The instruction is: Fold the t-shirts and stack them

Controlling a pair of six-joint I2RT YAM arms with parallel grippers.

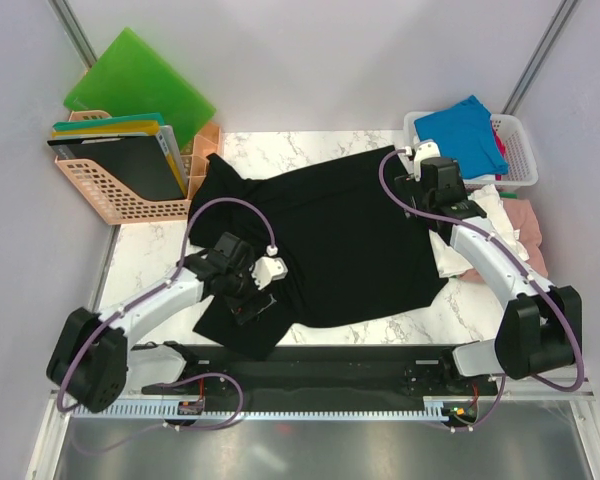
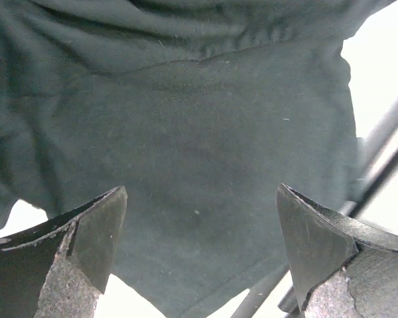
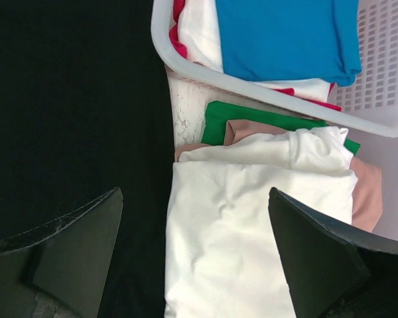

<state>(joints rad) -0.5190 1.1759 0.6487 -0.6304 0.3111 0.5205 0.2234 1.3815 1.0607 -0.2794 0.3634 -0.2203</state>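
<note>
A large black t-shirt (image 1: 340,235) lies spread on the marble table. My left gripper (image 1: 250,302) hovers open and empty over its near-left sleeve; in the left wrist view the cloth (image 2: 199,132) fills the space between the spread fingers (image 2: 93,238). My right gripper (image 1: 436,188) is open and empty above the shirt's right edge. The right wrist view shows the black shirt (image 3: 73,99) on the left and a folded white shirt (image 3: 252,238) between the jaws, lying on green (image 3: 219,122) and pink (image 3: 368,192) shirts. A blue shirt (image 3: 285,36) lies in the basket.
A white plastic basket (image 1: 520,150) stands at the far right with the blue shirt (image 1: 465,130) and others in it. The folded stack (image 1: 520,235) lies just in front of it. Green plastic boards (image 1: 140,85) and an orange rack (image 1: 120,190) stand at the far left.
</note>
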